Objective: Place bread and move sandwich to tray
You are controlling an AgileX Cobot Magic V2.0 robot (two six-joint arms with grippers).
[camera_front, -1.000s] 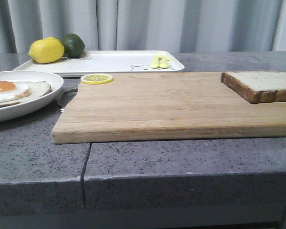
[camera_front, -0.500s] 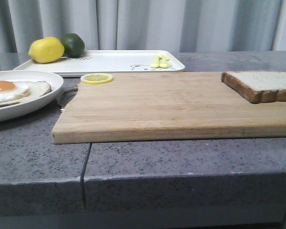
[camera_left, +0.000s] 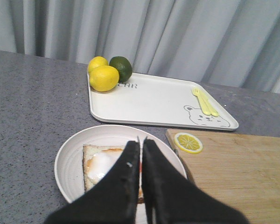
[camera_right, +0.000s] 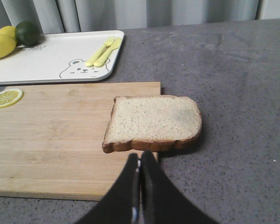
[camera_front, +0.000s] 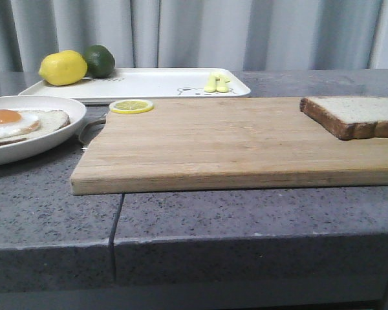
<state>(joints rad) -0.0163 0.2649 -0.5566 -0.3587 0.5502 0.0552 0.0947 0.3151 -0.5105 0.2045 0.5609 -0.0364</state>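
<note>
Both grippers are pressed closed and empty: the right gripper hangs near the bread on the cutting board's edge, the left gripper above the egg-topped sandwich on its plate. Neither the bread nor the sandwich sits on the tray yet; both steps remain.

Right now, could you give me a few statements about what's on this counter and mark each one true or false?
1. The bread lies partly on the board. True.
2. The egg sits on the tray. False: it is on bread on the round plate.
3. A lemon slice rests at the board's corner. True.
4. The tray holds only a fork. False: lemons and a lime are there too.
5. The right pincer grips the bread. False: it is shut, short of the bread.
</note>
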